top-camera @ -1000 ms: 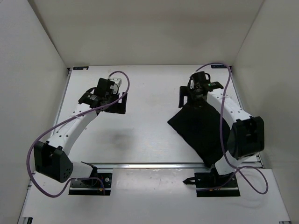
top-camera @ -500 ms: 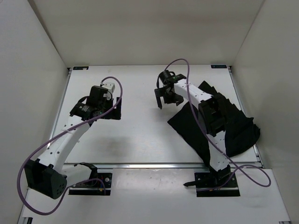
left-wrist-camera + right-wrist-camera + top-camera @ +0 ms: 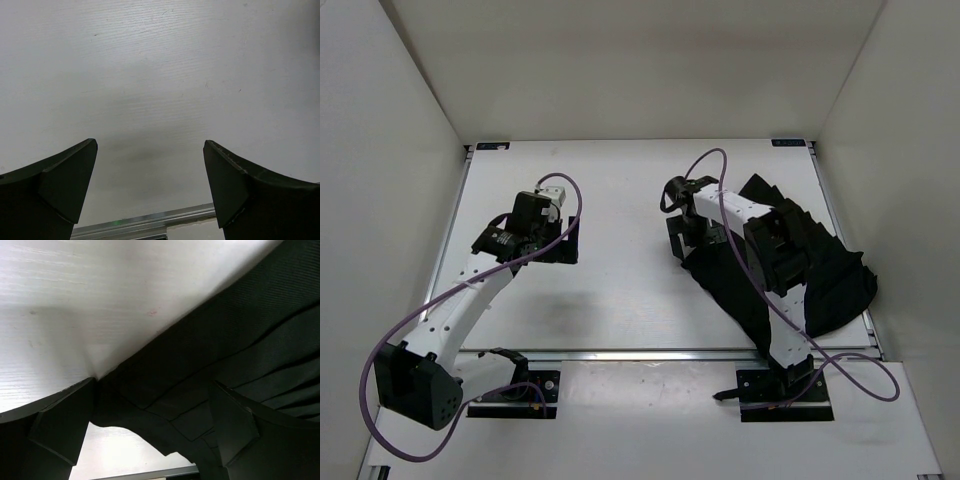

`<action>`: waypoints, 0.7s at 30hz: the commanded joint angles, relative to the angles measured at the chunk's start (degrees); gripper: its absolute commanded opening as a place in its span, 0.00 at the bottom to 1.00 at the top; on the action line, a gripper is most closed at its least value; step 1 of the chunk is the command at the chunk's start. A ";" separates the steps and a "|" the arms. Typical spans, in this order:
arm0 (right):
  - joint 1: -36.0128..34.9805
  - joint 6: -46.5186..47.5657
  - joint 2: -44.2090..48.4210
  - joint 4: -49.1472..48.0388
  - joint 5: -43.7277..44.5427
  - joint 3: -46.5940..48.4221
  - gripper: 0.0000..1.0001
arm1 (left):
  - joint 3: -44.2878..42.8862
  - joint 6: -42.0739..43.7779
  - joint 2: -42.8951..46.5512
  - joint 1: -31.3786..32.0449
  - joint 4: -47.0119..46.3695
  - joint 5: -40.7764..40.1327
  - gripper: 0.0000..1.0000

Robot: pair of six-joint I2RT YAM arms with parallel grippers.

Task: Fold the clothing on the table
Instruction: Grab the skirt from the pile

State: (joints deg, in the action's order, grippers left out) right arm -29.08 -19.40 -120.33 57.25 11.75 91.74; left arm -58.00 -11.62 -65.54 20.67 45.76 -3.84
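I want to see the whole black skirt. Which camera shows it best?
The top camera: the skirt lies on the table, right side, with the right arm covering part. The right wrist view shows only close-up pleats and an edge; the left wrist view shows bare table, no skirt.

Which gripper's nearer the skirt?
Right. The right gripper is over the skirt's left edge; the left gripper hovers over the table, well off to the skirt's left.

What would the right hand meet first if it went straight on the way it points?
Probably the skirt: its edge lies right ahead of the open right hand, though depth is unclear.
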 commanded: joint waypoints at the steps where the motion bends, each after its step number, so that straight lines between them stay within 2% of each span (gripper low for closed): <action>1: -1.15 -1.96 2.04 -2.06 -0.14 0.88 0.89 | 0.08 0.37 1.11 -0.10 -1.46 1.02 0.98; 5: -2.39 -2.22 -0.86 -0.75 0.20 5.10 0.89 | -0.10 0.89 1.55 -0.01 -1.20 0.59 0.98; 9: -2.56 -2.66 -2.80 0.31 -0.58 6.17 0.84 | 0.43 0.90 2.17 0.25 -0.93 0.58 0.99; 14: -3.00 -3.89 -2.27 -0.12 -0.94 2.40 0.59 | 0.87 0.98 2.34 0.51 -0.76 0.49 0.99; 21: -2.82 -4.42 0.45 -1.00 -0.59 -2.70 0.59 | 2.01 0.98 2.52 0.16 -1.55 0.76 0.99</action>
State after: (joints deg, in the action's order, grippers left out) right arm -31.83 -22.70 -120.97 56.12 10.15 91.83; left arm -56.75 -10.96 -64.90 20.80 45.04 -3.79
